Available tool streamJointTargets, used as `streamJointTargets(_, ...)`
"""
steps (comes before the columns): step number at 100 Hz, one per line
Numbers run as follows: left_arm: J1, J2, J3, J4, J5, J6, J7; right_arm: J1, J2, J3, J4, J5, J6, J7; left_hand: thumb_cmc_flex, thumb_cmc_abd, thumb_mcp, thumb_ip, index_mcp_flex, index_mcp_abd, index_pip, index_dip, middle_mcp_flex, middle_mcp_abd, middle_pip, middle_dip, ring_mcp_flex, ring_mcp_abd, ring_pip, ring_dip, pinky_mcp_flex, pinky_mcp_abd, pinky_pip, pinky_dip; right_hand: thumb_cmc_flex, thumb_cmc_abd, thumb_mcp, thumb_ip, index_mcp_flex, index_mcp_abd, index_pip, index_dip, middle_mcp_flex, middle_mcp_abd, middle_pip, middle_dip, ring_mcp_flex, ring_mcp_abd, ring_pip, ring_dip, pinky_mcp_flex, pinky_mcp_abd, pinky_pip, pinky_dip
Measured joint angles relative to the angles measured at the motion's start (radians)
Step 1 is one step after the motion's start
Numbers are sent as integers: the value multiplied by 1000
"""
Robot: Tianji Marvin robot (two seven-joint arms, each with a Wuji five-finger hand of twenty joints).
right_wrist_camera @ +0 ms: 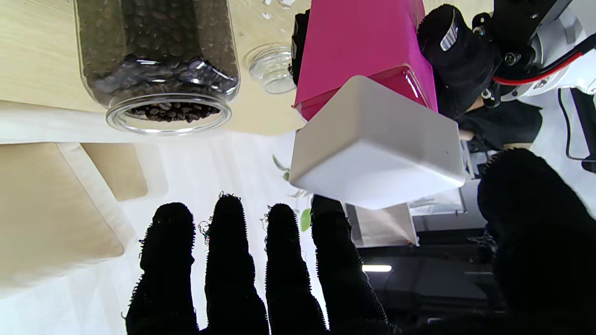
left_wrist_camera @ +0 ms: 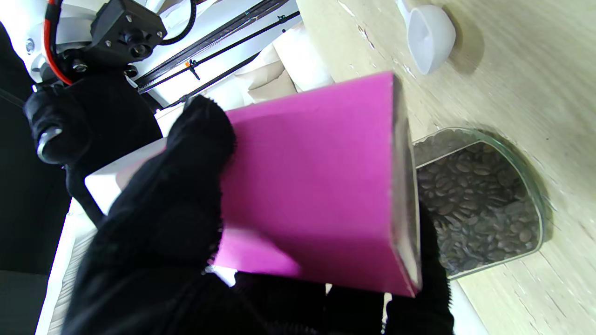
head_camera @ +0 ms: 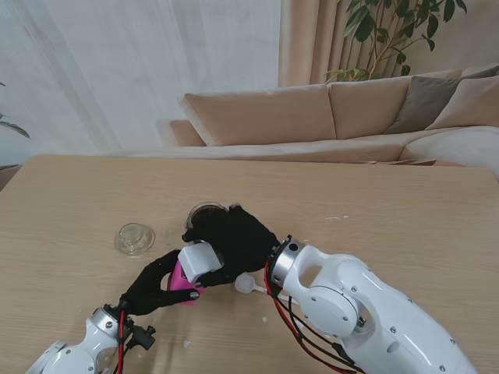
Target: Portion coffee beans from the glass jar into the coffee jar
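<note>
Left hand holds the coffee jar — right hand spread at its lid

You see the left hand (head_camera: 152, 287) fingers wrapped around the magenta square coffee jar with white lid (head_camera: 191, 269); right hand (head_camera: 234, 238) fingers apart — the bean-filled clear glass jar (right_wrist_camera: 156, 60) stands just beyond on the surface.

Stand view: high behind the arms, looking down across the table (head_camera: 405, 195) toward a sofa (head_camera: 327, 109).
Left wrist view: close, along the fingers, filled by the pink box (left_wrist_camera: 316, 195).
Right wrist view: close, upside down.
Shared: pink box, bean jar (right_wrist_camera: 158, 60).
</note>
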Motion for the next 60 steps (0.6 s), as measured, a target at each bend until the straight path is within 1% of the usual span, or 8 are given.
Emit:
streamJointTargets(10, -1, 0, 0, 1, 0, 1, 1, -33, -1, 35, -20, -4, -17, -6, 0, 0, 0, 0, 0, 0, 0, 0, 0, 0, 0, 0, 0, 0, 0, 0, 0, 0, 0, 0, 36, 25, -22, 2, -1, -49, -43, -33, 1, 0, -28, -37, 0, 11, -25, 0, -4, 12, -19, -1)
streamJointTargets(14, -1, 0, 0, 1, 1, 2, 1, -43, -1, 44, -24, -5, -29, -14, 0, 0, 0, 0, 0, 0, 0, 0, 0, 0, 0, 0, 0, 0, 0, 0, 0, 0, 0, 0, 60, 24, -39, -6, -1, -50, -48, -35, 4, -4, -38, -46, 0, 12, -34, -10, -9, 13, -31, -1)
streamJointTargets(23, -1, 0, 0, 1, 3, 2, 3, -58, 1, 53, -33, -12, -42, -22, 0, 0, 0, 0, 0, 0, 0, 0, 0, 0, 0, 0, 0, 0, 0, 0, 0, 0, 0, 0, 128, 21, -46, 4, -1, -50, -61, -48, 32, -8, -51, -66, 2, 12, -52, -21, 1, 15, -32, -10)
streamJointTargets(27, -1, 0, 0, 1, 3, 2, 3, -60, 2, 54, -36, -18, -44, -22, 0, 0, 0, 0, 0, 0, 0, 0, 0, 0, 0, 0, 0, 0, 0, 0, 0, 0, 0, 0, 161, 6, -21, 11, -12, -41, -71, -60, 32, -9, -63, -78, 17, 12, -53, -21, 15, 21, -43, -12)
streamJointTargets(35, -1, 0, 1, 1, 4, 2, 3, -58, 3, 53, -37, -18, -49, -18, 0, 0, 0, 0, 0, 0, 0, 0, 0, 0, 0, 0, 0, 0, 0, 0, 0, 0, 0, 0, 161, -15, 43, 11, -12, -6, -100, -89, 52, 1, -79, -109, 46, 12, -53, -23, 41, 22, -41, -13)
streamJointTargets(43, -1, 0, 1, 1, 5, 2, 3, -45, 5, 41, -29, 25, -50, -4, 0, 0, 0, 0, 0, 0, 0, 0, 0, 0, 0, 0, 0, 0, 0, 0, 0, 0, 0, 0, 160, -26, 111, 11, -12, 22, -119, -116, 74, 8, -84, -127, 56, 12, -54, -31, 52, 22, -41, -13)
streamJointTargets(55, -1, 0, 2, 1, 5, 2, 3, -19, 6, 16, -9, 32, -46, -1, 0, 0, 0, 0, 0, 0, 0, 0, 0, 0, 0, 0, 0, 0, 0, 0, 0, 0, 0, 0, 160, -30, 147, 11, 5, 20, -121, -138, 118, 17, -83, -128, 80, 12, -44, -32, 73, 22, -11, -13)
streamJointTargets(60, -1, 0, 2, 1, 5, 1, 3, -12, 6, 9, -3, 28, -38, -1, 0, 0, 0, 0, 0, 0, 0, 0, 0, 0, 0, 0, 0, 0, 0, 0, 0, 0, 0, 0, 160, -30, 151, 11, 31, 37, -119, -138, 140, 20, -40, -116, 92, 12, -23, -27, 79, 22, 10, -12)
